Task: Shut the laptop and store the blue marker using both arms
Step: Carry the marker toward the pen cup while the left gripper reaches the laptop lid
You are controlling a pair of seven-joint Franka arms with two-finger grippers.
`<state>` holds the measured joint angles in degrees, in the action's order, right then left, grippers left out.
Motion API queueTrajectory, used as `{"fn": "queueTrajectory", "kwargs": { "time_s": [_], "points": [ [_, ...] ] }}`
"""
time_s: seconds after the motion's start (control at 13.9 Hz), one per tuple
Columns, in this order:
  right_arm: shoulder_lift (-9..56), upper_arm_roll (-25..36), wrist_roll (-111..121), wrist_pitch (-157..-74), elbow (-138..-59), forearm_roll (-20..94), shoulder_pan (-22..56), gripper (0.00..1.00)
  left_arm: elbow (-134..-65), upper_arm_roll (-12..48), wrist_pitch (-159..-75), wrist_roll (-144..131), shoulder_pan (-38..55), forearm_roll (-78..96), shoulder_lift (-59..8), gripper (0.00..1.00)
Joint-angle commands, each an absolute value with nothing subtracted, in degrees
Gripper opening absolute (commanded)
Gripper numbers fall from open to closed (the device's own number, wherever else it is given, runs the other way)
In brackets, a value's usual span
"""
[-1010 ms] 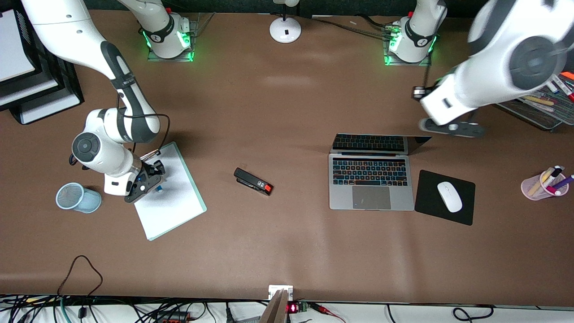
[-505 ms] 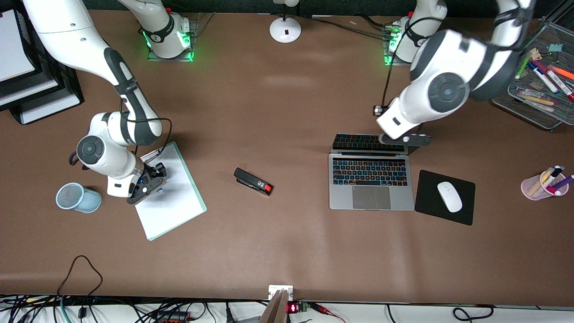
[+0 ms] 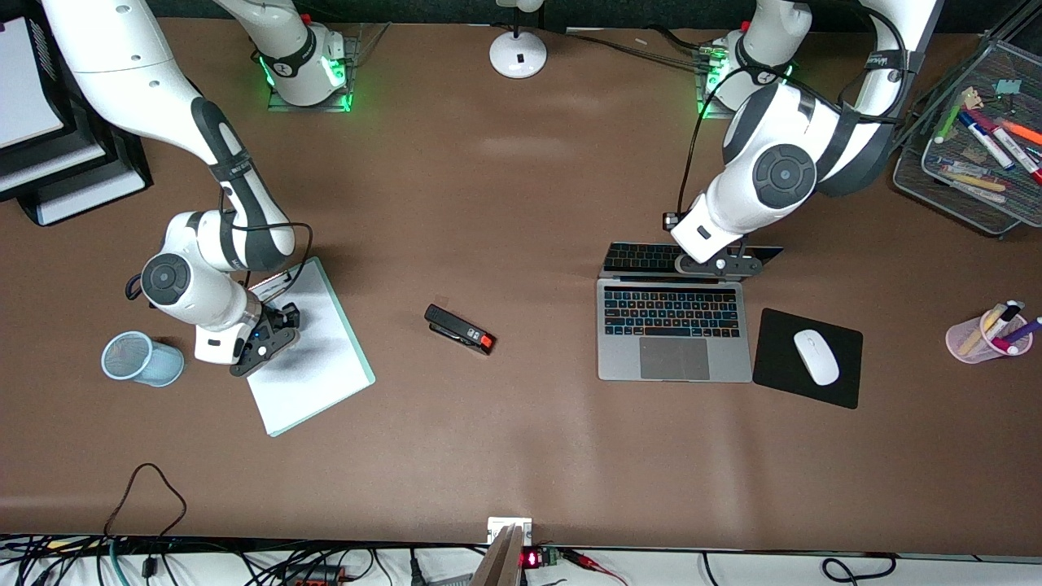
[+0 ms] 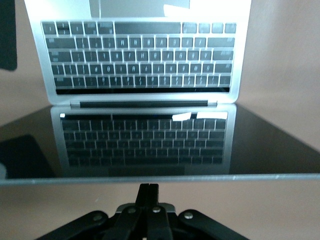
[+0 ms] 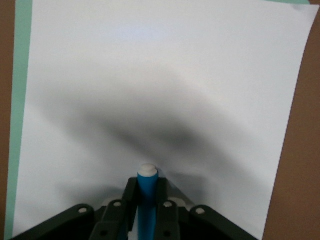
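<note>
The laptop [image 3: 674, 346] lies open toward the left arm's end of the table, keys lit, its screen [image 3: 651, 258] tilted far back. My left gripper [image 3: 716, 264] is shut and empty at the screen's top edge. In the left wrist view its fingertips [image 4: 149, 192] sit close to that edge [image 4: 160, 179], on the lid's outer face; the keyboard [image 4: 140, 55] is reflected in the screen. I cannot tell if they touch. My right gripper [image 3: 262, 348] is shut on the blue marker [image 5: 148, 200], whitish end forward, just above the white paper pad [image 3: 313, 358], which also shows in the right wrist view [image 5: 150, 75].
A blue mesh cup [image 3: 140, 358] lies beside the right gripper. A black stapler [image 3: 460, 330] lies mid-table. A black mouse pad [image 3: 773, 366] with a white mouse [image 3: 816, 356] is beside the laptop. A pink pen cup [image 3: 987, 335] and mesh marker tray [image 3: 969, 187] stand at the left arm's end.
The left arm swung in from the marker tray's end and brought its shut gripper to the laptop screen's top edge. The right gripper lowered slightly and closed on the marker.
</note>
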<state>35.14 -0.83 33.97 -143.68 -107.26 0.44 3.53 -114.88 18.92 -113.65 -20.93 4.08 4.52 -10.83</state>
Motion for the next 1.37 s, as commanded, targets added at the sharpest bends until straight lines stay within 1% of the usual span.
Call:
{"fn": "queueTrajectory", "kwargs": {
  "time_s": [0.0,0.07,0.22,0.29,0.51,0.58,0.65,0.79,1.01,1.15,1.3],
  "points": [
    [35.77,-1.05,33.66,-143.96,-106.35,0.88,3.08,0.03,-114.09,18.90,-117.50,-20.66,2.82,1.34,-11.59,0.00],
    [35.60,-1.05,33.49,-143.88,-106.17,0.88,3.08,0.00,-113.04,18.98,-118.73,-20.74,2.46,-0.68,-12.56,0.00],
    [34.64,-1.05,33.75,-143.44,-106.08,0.88,2.99,0.00,-111.02,18.90,-120.40,-20.83,2.37,-1.23,-15.10,0.00],
    [33.15,-0.88,34.10,-142.57,-105.82,0.53,2.55,0.00,-109.70,18.81,-121.45,-20.66,2.20,-1.32,-16.68,0.00],
    [28.58,-0.88,35.15,-136.51,-104.24,0.62,0.88,0.00,-104.17,18.46,-123.13,-20.21,1.85,-1.41,-22.22,0.00],
    [26.82,-0.79,36.03,-135.62,-104.33,0.62,0.88,0.00,-103.63,18.37,-124.53,-20.21,1.85,-1.49,-23.63,0.00],
    [25.07,-0.79,38.21,-134.48,-104.33,0.62,0.62,0.00,-103.45,18.20,-125.67,-20.21,1.93,-2.45,-24.60,0.00],
    [22.34,-0.79,46.19,-133.77,-104.68,0.96,-0.52,0.00,-100.04,18.11,-126.56,-20.74,1.93,-6.05,-28.02,0.00],
    [17.94,-1.05,55.77,-132.02,-104.77,1.58,-2.98,0.00,-97.30,18.11,-127.00,-20.74,2.20,-6.59,-31.89,0.00],
    [15.39,-1.05,62.98,-131.75,-104.59,5.69,-4.13,0.00,-96.50,17.93,-132.16,-20.83,2.29,-6.59,-35.93,0.00],
    [14.50,-0.88,73.42,-130.96,-103.98,14.54,-6.31,0.00,-94.32,17.32,-134.99,-20.83,2.81,-6.59,-39.27,0.00]
  ]
}}
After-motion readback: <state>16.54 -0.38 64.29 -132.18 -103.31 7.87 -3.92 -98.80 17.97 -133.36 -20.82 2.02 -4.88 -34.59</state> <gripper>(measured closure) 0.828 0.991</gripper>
